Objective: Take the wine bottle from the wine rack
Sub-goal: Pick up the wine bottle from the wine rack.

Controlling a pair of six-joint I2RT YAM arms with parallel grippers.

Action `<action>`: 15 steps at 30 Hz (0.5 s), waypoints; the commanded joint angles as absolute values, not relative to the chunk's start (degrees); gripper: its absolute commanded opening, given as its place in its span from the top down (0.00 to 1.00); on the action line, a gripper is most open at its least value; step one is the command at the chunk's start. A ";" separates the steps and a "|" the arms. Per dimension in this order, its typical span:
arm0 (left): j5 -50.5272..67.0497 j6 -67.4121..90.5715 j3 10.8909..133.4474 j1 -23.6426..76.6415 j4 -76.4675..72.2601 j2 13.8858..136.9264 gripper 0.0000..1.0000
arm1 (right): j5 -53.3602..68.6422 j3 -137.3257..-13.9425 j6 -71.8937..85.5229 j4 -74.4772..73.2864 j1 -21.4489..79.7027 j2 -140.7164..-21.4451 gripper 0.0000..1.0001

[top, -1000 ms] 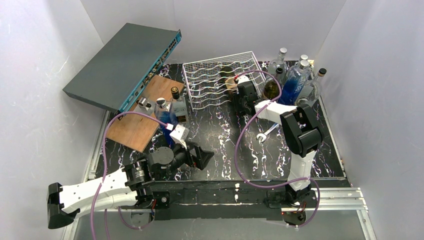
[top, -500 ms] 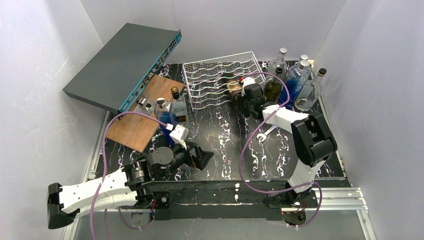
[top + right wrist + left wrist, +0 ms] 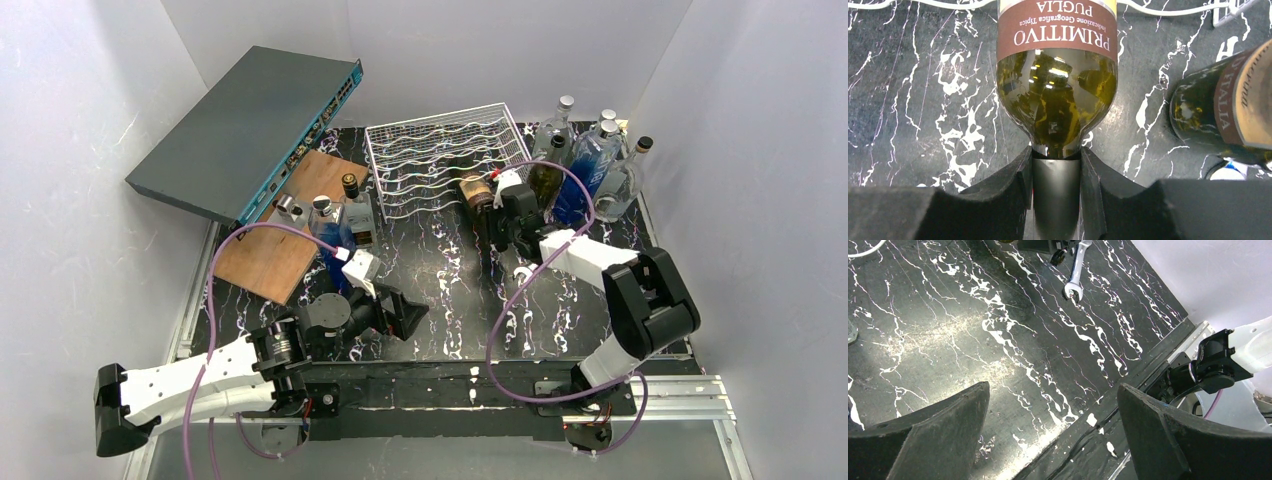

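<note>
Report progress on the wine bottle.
Done: the right gripper is shut on the neck of the brown-labelled green glass wine bottle. In hand: the bottle is mostly over the black marbled table, its far end still inside the white wire rack. To do: pull it clear. The left gripper hangs open.
</note>
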State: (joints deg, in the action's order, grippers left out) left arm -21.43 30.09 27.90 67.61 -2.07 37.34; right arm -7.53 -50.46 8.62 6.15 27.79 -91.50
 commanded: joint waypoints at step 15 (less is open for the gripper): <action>-19.63 29.33 31.23 67.42 -2.78 38.40 0.02 | -4.27 -44.40 6.87 6.57 27.89 -78.20 0.99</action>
State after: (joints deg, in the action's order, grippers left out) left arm -20.05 30.02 28.47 67.61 -2.09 38.46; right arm -6.02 -44.71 8.10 4.40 27.70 -82.08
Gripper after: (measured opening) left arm 0.983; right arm 0.427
